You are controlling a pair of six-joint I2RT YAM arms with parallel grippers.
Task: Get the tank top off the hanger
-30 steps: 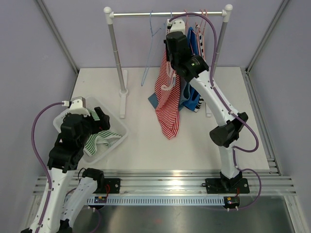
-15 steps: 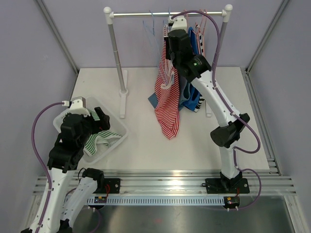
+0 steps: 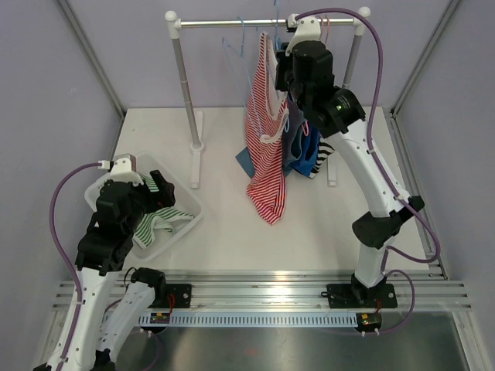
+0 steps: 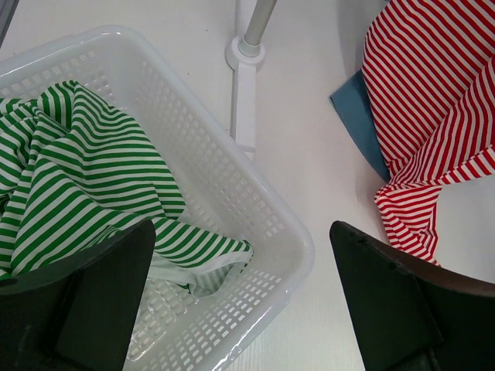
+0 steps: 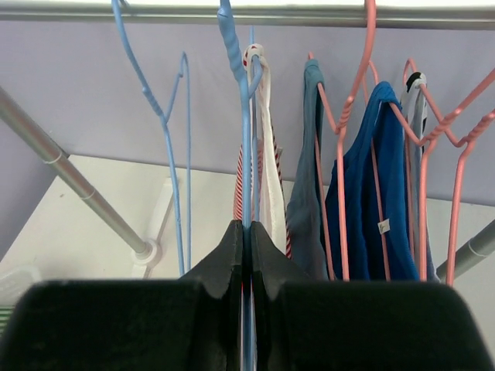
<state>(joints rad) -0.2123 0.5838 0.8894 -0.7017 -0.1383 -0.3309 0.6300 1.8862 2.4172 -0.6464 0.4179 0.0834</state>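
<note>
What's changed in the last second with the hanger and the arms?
The right gripper, shut on the blue hanger, rose toward the rail and shifted right, lifting the red striped tank top. The left gripper, basket and green striped top stayed put.

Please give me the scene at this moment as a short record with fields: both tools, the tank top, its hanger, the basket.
right tool: shut on the blue hanger, up near the rail
left tool: open, above the basket, holding nothing
red striped tank top: strap over the blue hanger, body hanging down
basket: holds a green striped garment
task: not yet done
</note>
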